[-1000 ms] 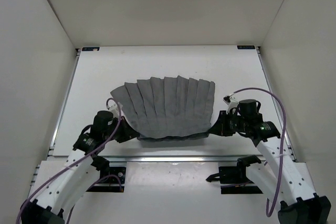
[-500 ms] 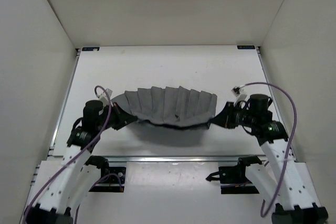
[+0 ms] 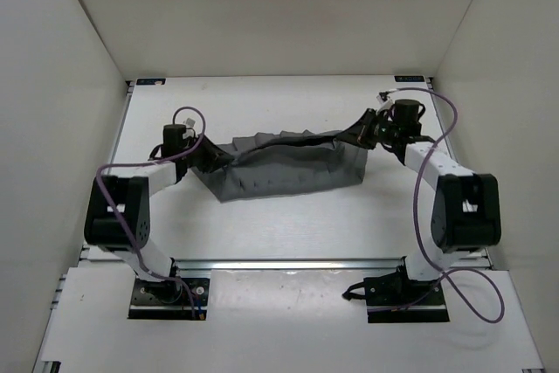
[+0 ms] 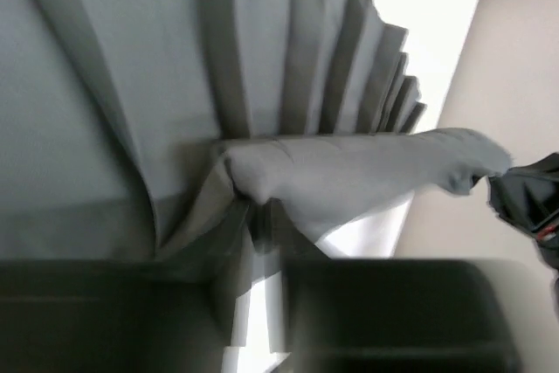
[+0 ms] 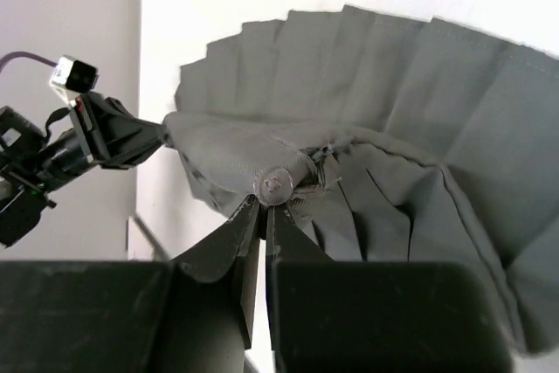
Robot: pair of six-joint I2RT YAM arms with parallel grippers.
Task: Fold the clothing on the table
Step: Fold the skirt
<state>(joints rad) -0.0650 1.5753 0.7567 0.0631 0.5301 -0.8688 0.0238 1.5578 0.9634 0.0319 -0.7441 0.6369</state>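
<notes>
Skirt (image 3: 279, 172) lies doubled across the middle of the table (image 3: 279, 242), its long axis running left to right between the two arms. The pleats run across that axis. One long edge spans from gripper to gripper along the far side. The rest of the cloth spreads toward the near side, so from both sets of fingers the bulk lies nearward and inward.

The left gripper (image 3: 212, 156) is at the left end of that edge. In its wrist view the jaws stand a narrow slit apart with a fold of cloth in the slit. I cannot tell whether they pinch it or merely flank it.

The right gripper (image 3: 354, 135) is at the right end. Its fingers are pressed together on a corner of the edge, just by a small round button (image 5: 273, 183).

Each arm is equally near its own end, and neither reaches the middle. The held edge appears slightly lifted rather than flat, so I judge the lengthwise fold nearly laid, with letting go to follow.

For a second fold, end to end, the move would run along the long axis. Bare table lies wide on the near side and fairly wide on the far side. The side rails sit closer, leaving the arms less room to swing outward.
</notes>
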